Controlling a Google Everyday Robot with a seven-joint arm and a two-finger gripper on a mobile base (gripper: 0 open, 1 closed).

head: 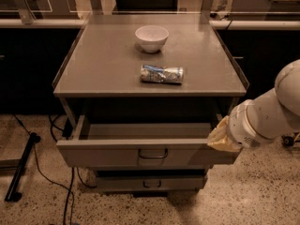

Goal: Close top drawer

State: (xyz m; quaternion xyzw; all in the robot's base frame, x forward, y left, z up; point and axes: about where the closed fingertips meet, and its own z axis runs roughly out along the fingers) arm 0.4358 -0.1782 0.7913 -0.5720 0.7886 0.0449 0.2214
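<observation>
The top drawer [103, 154] of the grey metal cabinet is pulled open toward me; its wide flat front carries a small dark loop handle [153, 154] at the centre. The drawer's inside looks empty. My gripper [220, 138] comes in from the right at the end of the white arm [272, 114]. Its tan end sits at the drawer's front right corner, level with the top edge of the front panel. I cannot tell whether it touches the drawer.
A white bowl [151, 37] and a crushed silver can [161, 74] lie on the cabinet top [103, 64]. A narrower drawer [150, 183] sits below, slightly out. Dark cables [42, 172] and a black stand foot [21, 165] lie on the speckled floor at the left.
</observation>
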